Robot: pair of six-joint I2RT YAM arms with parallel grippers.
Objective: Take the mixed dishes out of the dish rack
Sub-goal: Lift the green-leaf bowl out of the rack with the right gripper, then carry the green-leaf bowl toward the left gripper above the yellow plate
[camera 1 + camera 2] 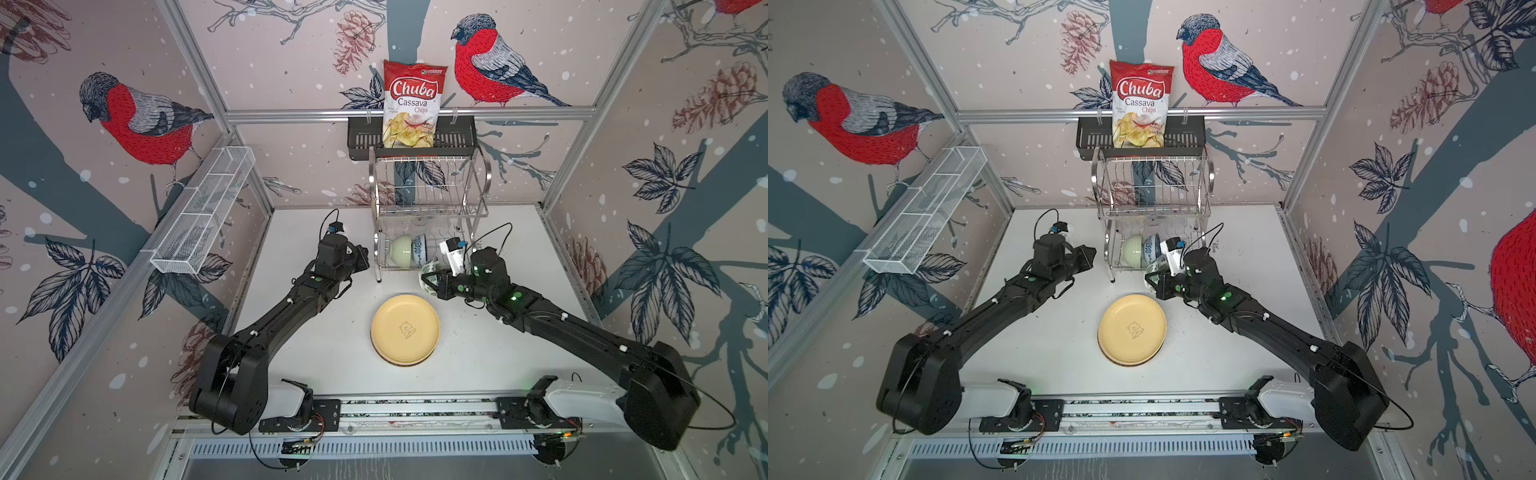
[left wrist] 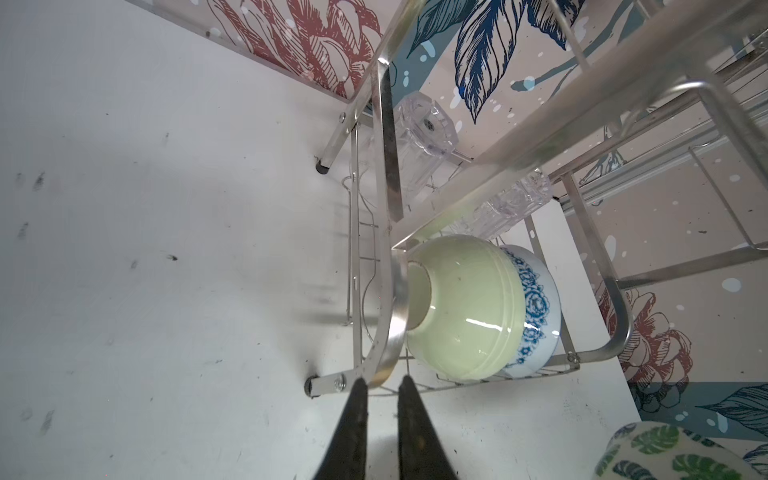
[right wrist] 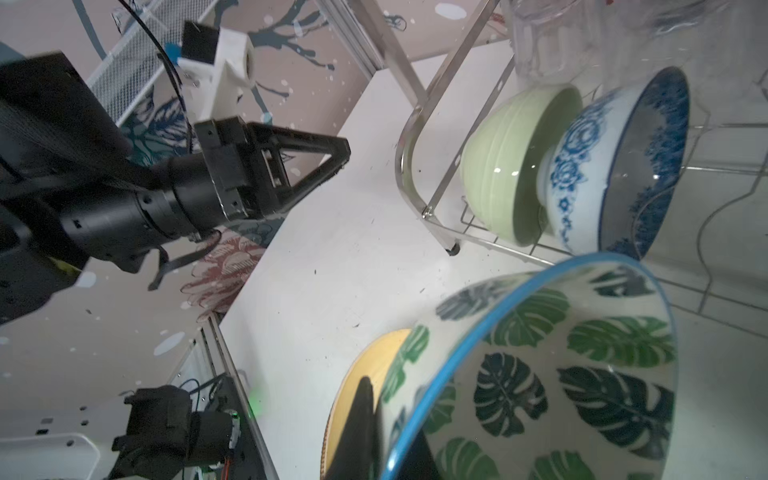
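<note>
Leaf-print bowl (image 3: 561, 374), clamped in the right gripper (image 1: 434, 281), tilts between the dish rack (image 1: 432, 187) and the cream-yellow plate (image 1: 405, 328), while a pale green bowl (image 1: 401, 250) and blue-patterned bowl (image 1: 419, 249) stand in the rack's lower tier and the left gripper (image 2: 382, 399), narrowly parted, is just short of its side frame (image 2: 395, 316), holding nothing.

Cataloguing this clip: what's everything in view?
dish rack: 1, steel, back centre
pale green bowl: 1, lower tier
blue-white bowl: 1, nested against it
clear glassware: count unclear, lower tier
plates: stack, cream-yellow on top, mid-table
chip bag: 1, red-white, in black basket
mesh tray: 1, white, left wall
leaf-print bowl: 1, green-white, right tool
left tool: black, slightly open, beside rack
right tool: black, shut on leaf-print bowl
</note>
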